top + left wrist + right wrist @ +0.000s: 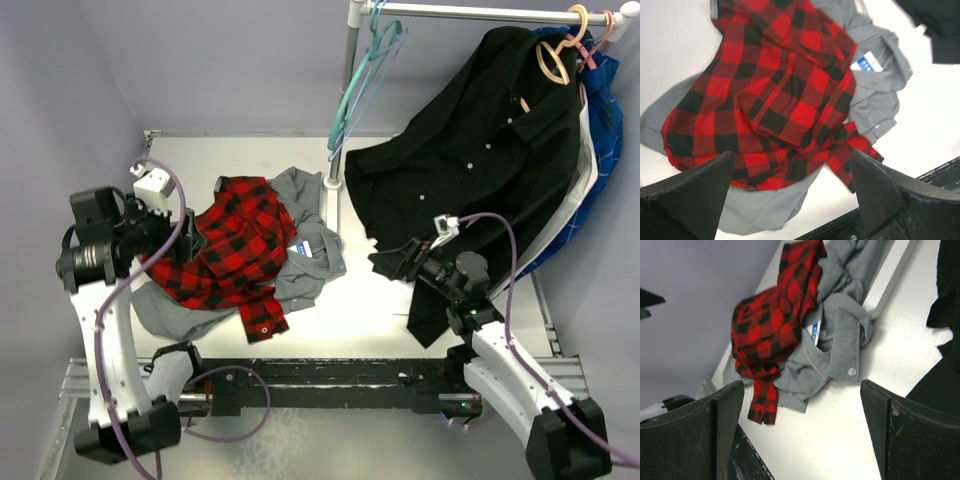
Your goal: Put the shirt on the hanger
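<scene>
The shirt lies crumpled on the table toward 9 o'clock. It is heaped on a plain grey shirt that spreads out from under it at 3 and 7 o'clock, a blue label showing at the grey collar. One plaid sleeve trails toward 6 o'clock. At 1 o'clock a black button-up shirt hangs from a tan hanger on the rail, and its hem drapes down onto the table. A blue garment hangs behind it. At the rail's 11 o'clock end hangs a teal hanger. A thinner, paler frame just beside it appears to be the hanger, though it is faint. The left gripper hovers over the plaid, its fingers spread wide with nothing between them. The right gripper is also wide and empty, near the black hem and aimed toward the heap at 9 o'clock.
</scene>
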You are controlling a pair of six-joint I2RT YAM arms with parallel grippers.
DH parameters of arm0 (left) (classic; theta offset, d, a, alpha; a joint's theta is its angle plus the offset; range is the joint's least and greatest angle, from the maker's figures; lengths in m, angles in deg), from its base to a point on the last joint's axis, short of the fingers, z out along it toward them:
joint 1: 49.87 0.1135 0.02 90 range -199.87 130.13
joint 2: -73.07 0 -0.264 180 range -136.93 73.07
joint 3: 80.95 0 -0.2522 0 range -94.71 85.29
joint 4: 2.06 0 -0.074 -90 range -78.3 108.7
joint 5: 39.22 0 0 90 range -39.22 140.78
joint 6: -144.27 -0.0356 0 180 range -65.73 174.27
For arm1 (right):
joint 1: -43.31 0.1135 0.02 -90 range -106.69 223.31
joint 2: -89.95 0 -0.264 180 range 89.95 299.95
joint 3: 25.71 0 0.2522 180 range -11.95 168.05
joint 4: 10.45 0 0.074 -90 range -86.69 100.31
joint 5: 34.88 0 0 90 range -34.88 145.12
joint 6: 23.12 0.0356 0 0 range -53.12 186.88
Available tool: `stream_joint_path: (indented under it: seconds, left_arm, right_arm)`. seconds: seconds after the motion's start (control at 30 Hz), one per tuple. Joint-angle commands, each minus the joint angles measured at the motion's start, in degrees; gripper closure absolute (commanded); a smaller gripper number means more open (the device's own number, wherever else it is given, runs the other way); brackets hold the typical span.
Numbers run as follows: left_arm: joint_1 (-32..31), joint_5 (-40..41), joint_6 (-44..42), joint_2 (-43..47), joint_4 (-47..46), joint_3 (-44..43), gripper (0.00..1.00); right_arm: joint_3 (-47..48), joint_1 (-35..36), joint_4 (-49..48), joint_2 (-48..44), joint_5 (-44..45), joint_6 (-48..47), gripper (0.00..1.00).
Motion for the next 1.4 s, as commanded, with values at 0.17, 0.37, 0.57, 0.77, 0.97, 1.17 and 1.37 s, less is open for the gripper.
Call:
stream_joint_path:
  seconds: [0.17, 0.37, 0.57, 0.77, 0.97, 1.17, 1.37]
  left_arm:
    - [-18.5, 27.5, -12.9, -7.4, -3.0, 1.9, 0.01]
    - [-29.2, 28.1, -27.0, -7.7, 0.3, 9.6, 0.01]
    - [-32.0, 31.3, -36.3, -5.7, -7.6, 19.0, 0.01]
    - [-32.6, 25.9, -35.4, -9.6, -9.4, 21.9, 0.02]
    - [-33.0, 26.2, -36.5, -8.1, -15.4, 27.2, 0.02]
    - [-32.7, 29.0, -36.6, -7.3, -19.6, 30.0, 0.08]
    - [-19.6, 12.9, -38.2, -3.8, -14.9, 25.5, 0.07]
  right_arm:
    - [7.2, 26.0, -2.5, 8.8, 25.8, -19.5, 0.0]
    - [8.8, 45.7, -15.3, 20.2, 41.0, -43.0, 0.0]
    - [7.6, 46.1, -33.3, 31.2, 31.7, -55.9, 0.03]
    - [15.3, 40.6, -32.3, 42.7, 16.6, -60.5, 0.07]
    - [22.3, 34.8, -30.5, 51.1, 5.0, -66.1, 0.08]
    - [30.5, 34.7, -22.4, 58.2, 0.4, -72.0, 0.12]
    - [34.2, 35.9, -19.1, 62.5, -0.7, -74.6, 0.14]
